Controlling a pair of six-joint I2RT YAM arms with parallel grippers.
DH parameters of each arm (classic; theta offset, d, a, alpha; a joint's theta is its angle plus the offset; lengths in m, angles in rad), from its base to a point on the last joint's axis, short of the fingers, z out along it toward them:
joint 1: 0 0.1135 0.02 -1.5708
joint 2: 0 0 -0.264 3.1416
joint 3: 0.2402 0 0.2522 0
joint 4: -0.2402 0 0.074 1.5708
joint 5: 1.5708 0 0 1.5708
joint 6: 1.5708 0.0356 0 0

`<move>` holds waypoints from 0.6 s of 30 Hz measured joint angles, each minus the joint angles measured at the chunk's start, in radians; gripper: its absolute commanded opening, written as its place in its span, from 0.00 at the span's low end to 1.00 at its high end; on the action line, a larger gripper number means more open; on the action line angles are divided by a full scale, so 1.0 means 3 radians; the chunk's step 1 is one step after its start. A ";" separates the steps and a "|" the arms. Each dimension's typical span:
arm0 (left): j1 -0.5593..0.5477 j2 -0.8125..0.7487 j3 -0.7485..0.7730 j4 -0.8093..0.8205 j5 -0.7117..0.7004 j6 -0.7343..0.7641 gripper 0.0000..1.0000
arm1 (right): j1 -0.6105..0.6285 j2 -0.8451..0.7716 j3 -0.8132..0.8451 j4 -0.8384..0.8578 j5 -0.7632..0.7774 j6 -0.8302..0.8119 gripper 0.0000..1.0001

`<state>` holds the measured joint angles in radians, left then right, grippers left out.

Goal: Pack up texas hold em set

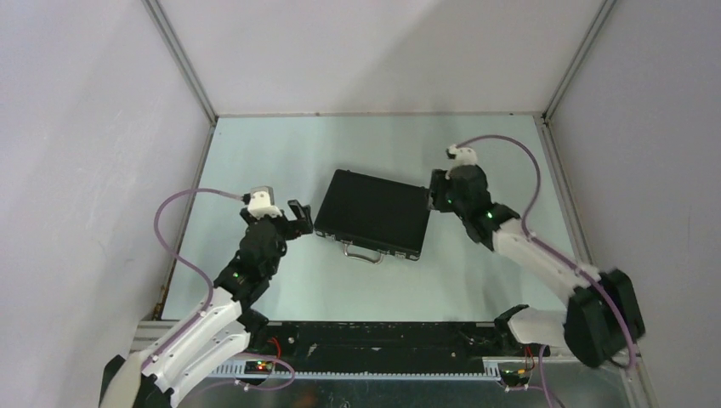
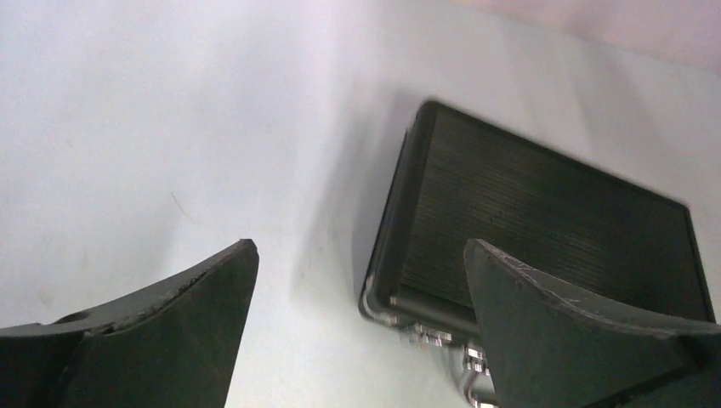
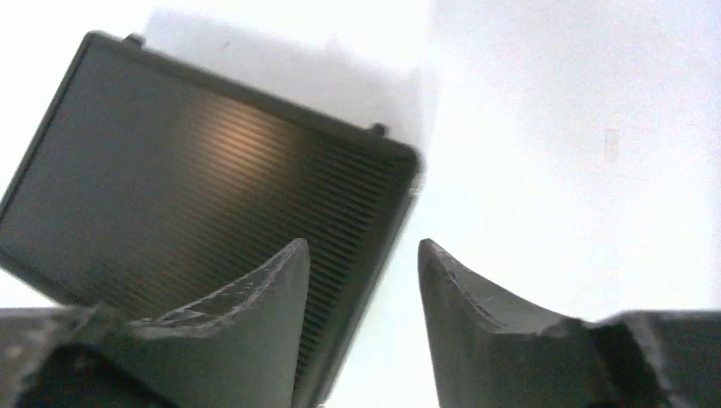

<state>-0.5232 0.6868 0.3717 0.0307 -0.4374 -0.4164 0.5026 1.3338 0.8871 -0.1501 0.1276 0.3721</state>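
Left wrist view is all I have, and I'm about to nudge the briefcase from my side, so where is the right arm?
Observer: The right gripper is at the right end of the briefcase. Its jaws are open, one over the lid and one over the table.
Operator: Which way does the handle face?
Observer: In the top view the silver handle is on the long side facing the arm bases.
Operator: Anything on the far long side?
Observer: The right wrist view shows two small nubs sticking out along that edge. They are probably hinges.
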 measured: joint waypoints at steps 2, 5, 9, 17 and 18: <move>0.0000 -0.0067 -0.0080 0.0332 -0.0109 0.0253 1.00 | -0.0039 -0.0399 -0.0397 0.0272 0.0298 -0.0078 0.85; 0.0001 0.0028 -0.0164 0.0764 -0.0267 0.0636 1.00 | -0.0078 -0.0722 -0.0765 0.0710 0.0622 -0.0257 0.99; 0.0066 0.0458 -0.0206 0.1336 -0.0502 0.1129 1.00 | -0.0085 -0.1013 -0.1246 0.1367 0.0910 -0.0657 1.00; 0.0979 0.0956 -0.0392 0.1970 -0.0346 0.1320 1.00 | -0.0811 -0.1113 -0.1794 0.2102 0.0880 -0.0959 1.00; 0.1172 0.0975 -0.0429 0.2021 -0.0214 0.1258 1.00 | -0.0903 -0.1099 -0.1890 0.2202 0.0835 -0.0988 1.00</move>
<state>-0.1715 0.9794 0.2432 0.6369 -0.5014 -0.0391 0.2317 1.0042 0.3202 0.5106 0.3782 0.0757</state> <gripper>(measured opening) 0.996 0.991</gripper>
